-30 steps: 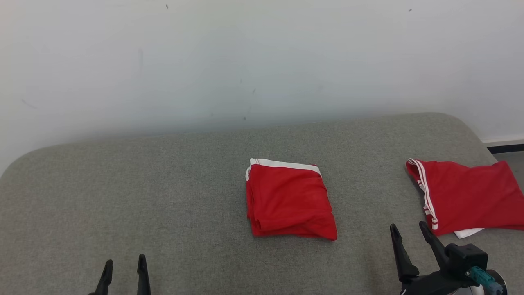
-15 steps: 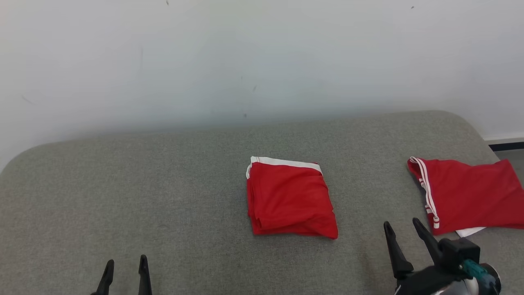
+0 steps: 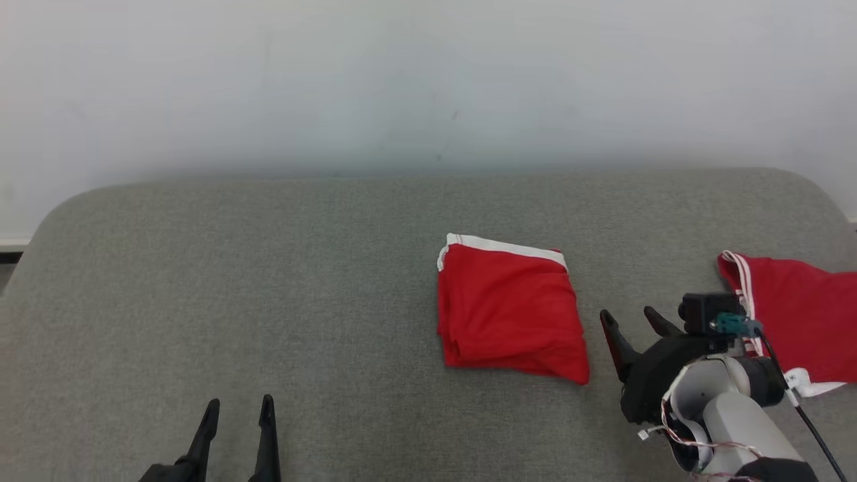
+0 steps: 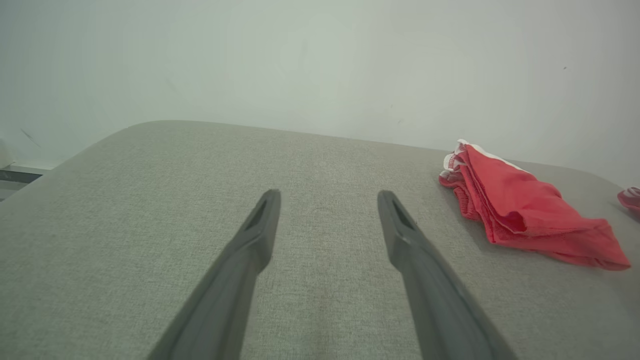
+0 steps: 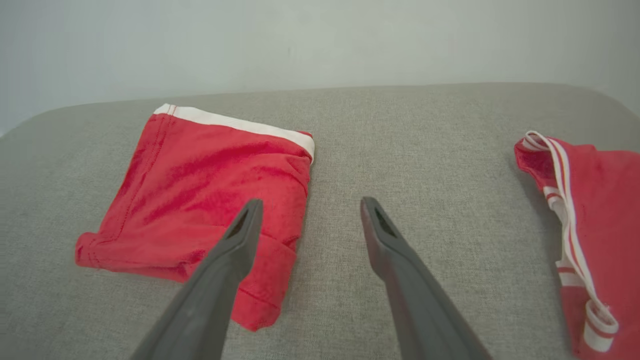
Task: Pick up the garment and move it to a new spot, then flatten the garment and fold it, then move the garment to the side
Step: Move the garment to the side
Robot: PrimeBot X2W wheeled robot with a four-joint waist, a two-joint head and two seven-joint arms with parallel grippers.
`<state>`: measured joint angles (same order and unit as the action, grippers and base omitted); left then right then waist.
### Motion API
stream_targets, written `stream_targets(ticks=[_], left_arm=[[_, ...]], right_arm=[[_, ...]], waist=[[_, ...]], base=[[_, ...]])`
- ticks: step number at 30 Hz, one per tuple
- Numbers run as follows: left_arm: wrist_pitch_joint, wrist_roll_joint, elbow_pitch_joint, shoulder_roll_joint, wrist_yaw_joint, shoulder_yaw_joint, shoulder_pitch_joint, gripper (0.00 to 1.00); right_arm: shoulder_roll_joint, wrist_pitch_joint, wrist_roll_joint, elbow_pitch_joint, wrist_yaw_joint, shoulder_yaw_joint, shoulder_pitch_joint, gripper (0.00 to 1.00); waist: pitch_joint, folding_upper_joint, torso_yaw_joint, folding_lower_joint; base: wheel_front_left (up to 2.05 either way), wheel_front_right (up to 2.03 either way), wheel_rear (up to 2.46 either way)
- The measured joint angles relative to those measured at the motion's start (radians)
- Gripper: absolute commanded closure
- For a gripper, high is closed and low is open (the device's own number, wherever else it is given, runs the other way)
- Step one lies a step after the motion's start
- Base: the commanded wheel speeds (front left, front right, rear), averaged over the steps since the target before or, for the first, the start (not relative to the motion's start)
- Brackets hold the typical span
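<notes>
Grey fabric worktop (image 5: 425,150), pale wall (image 5: 300,40) behind.
Item 1: folded red garment (image 5: 200,200), left of centre, lying flat, white band along its far edge.
Item 2: second red garment (image 5: 605,200), white-striped edge, at the right border, well apart from item 1.
Item 3: right tool (image 5: 307,207), dark fingers spread, bare worktop between the tips; one finger overlaps item 1's near corner.

A grey fabric-covered surface (image 3: 301,268) with rounded corners meets a plain white wall (image 3: 402,80).
</notes>
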<state>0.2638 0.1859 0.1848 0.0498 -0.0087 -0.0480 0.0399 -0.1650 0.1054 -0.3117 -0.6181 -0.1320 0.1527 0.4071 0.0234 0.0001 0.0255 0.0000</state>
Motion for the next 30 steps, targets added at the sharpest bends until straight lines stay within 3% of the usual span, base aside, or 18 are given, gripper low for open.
stream_targets(ticks=[7,23,24,25,30], left_arm=[[0.0,-0.001,-0.003,0.001,-0.019,-0.018,-0.046,0.0],[0.0,0.008,-0.011,0.001,-0.025,-0.05,-0.083,0.0],[0.0,0.008,-0.011,0.0,-0.026,-0.051,-0.083,0.0],[0.0,0.008,-0.011,0.0,-0.026,-0.051,-0.083,0.0],[0.0,0.009,-0.009,0.001,-0.026,-0.052,-0.082,0.0]], right_arm=[[0.002,0.083,0.01,-0.147,0.0,-0.005,0.129,0.0],[0.005,0.191,0.103,-0.413,0.003,-0.168,0.267,0.0],[0.005,0.196,0.103,-0.419,0.003,-0.168,0.27,0.4],[0.005,0.198,0.103,-0.421,0.003,-0.164,0.273,1.0],[0.004,0.186,0.126,-0.419,0.0,-0.101,0.28,1.0]], waist=[[-0.053,0.0,0.075,0.0],[-0.161,-0.0002,0.211,0.0],[-0.164,-0.0003,0.214,0.0],[-0.168,-0.0002,0.216,0.0],[-0.169,-0.0002,0.207,0.0]], base=[[0.0,0.0,0.0],[0.0,0.0,0.0],[0.0,0.0,0.0],[0.0,0.0,0.0],[0.0,0.0,0.0]])
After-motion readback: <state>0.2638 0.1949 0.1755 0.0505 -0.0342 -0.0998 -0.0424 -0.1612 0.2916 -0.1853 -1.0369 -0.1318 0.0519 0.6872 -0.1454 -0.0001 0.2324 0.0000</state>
